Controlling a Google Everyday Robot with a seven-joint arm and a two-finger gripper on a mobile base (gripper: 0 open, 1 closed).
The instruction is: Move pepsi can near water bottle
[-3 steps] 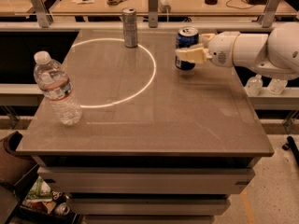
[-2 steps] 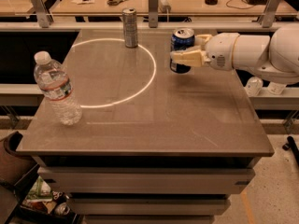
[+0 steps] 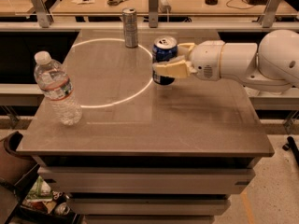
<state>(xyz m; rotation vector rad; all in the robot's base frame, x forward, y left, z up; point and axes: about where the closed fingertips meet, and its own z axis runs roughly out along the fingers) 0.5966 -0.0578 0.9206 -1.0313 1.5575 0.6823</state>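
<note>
The pepsi can (image 3: pixel 164 51), dark blue with a silver top, is upright over the table's middle back, at the right edge of a white circle drawn on the top. My gripper (image 3: pixel 174 59) reaches in from the right on a white arm and is shut on the can, one cream finger (image 3: pixel 169 69) across its front, the other behind it. The water bottle (image 3: pixel 57 89), clear with a white cap and a red-and-white label, stands at the table's left edge, well to the left of the can.
A taller slim silver-grey can (image 3: pixel 130 28) stands at the back of the grey table (image 3: pixel 187 125), just left of the pepsi can. Behind the table runs a railing with posts and a wooden desk with scissors and small items. Bins sit on the floor at lower left.
My gripper has carried the pepsi can leftward, from the table's right back part to the right edge of the white circle. The bottle and silver can have not moved.
</note>
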